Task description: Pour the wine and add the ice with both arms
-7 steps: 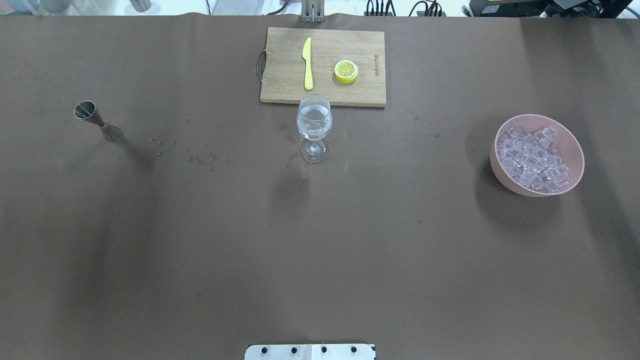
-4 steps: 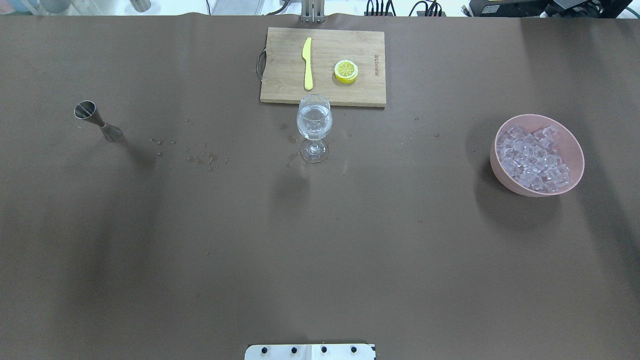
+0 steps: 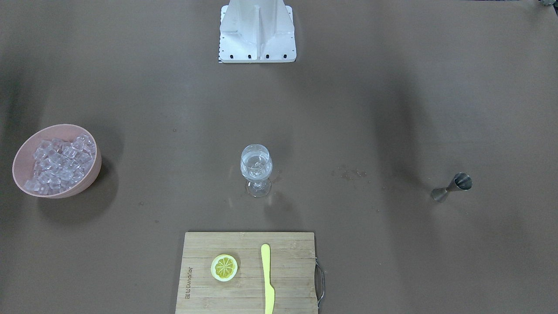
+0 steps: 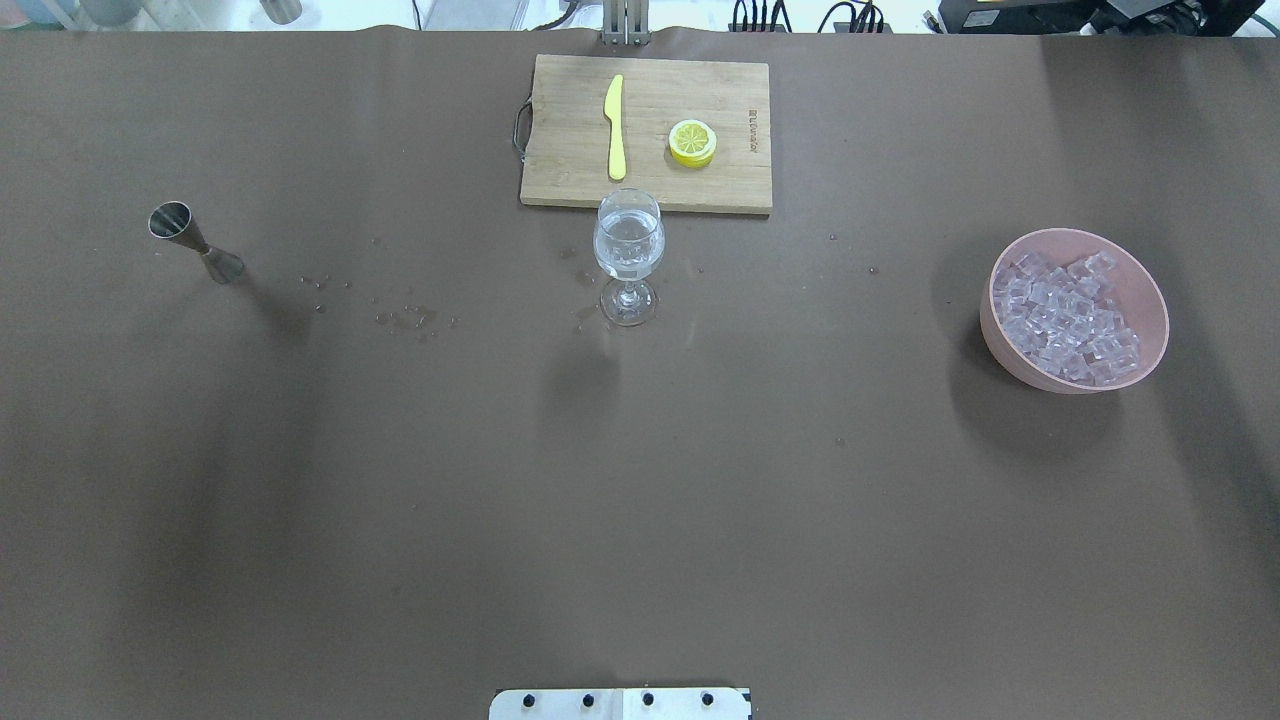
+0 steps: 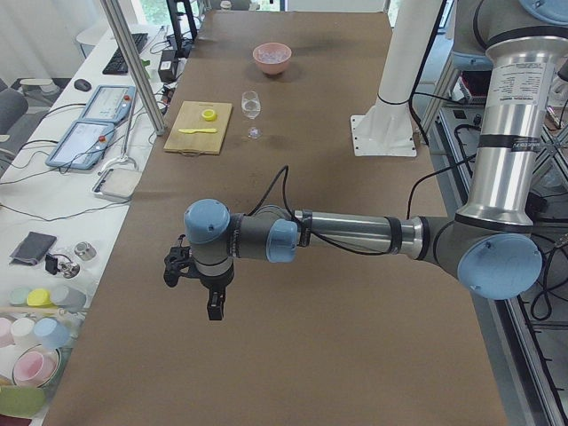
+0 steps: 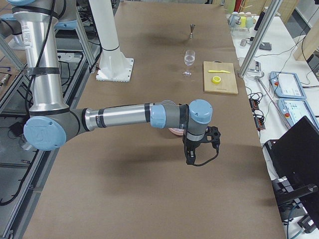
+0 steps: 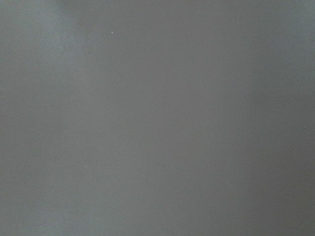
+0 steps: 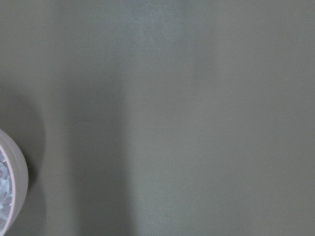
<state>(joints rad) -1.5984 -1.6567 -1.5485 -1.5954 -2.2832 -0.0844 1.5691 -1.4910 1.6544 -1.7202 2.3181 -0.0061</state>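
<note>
Mid-table glass (image 4: 628, 265) holds wine (image 4: 628, 247), reachable from both sides. jigger (image 4: 190, 238) toward left edge, ice (image 4: 1068, 318) toward right. My left gripper (image 5: 197, 282) and right gripper (image 6: 199, 145) hang over table ends; finger state: cannot tell.

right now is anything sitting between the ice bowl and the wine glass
Nothing visible does. Between the ice in the pink bowl and the wine glass lies only table cover with tiny specks; the cutting board sits beyond the glass, off that line.
</note>
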